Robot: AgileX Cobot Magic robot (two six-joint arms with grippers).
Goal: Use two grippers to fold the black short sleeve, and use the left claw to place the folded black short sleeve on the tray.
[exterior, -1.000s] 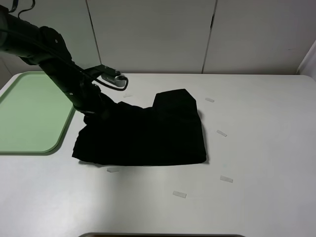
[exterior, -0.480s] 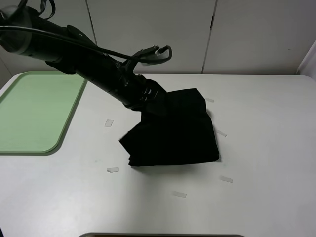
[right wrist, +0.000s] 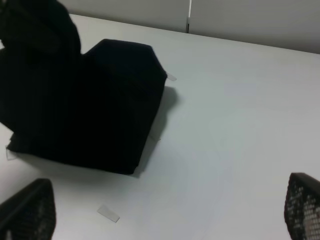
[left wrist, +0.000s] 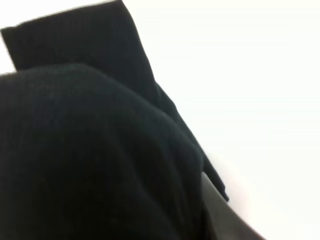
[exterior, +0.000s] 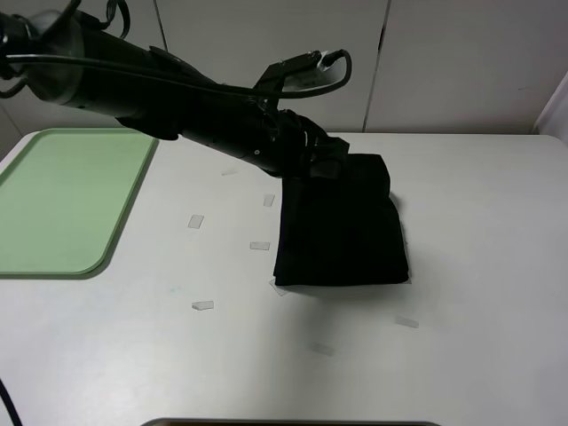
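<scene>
- The left claw, at centre frame, is clamped on the upper edge of the black short sleeve.
- The right gripper hangs with jaws wide apart, empty.
- Folded compact, it lies right of centre; folding looks nearly done.
- The tray, far left, awaits it.

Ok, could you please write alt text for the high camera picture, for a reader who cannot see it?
The black left arm reaches in from the left, its gripper shut on the far edge of a folded black shirt on a white table. A pale green tray sits at the table's left edge.
</scene>
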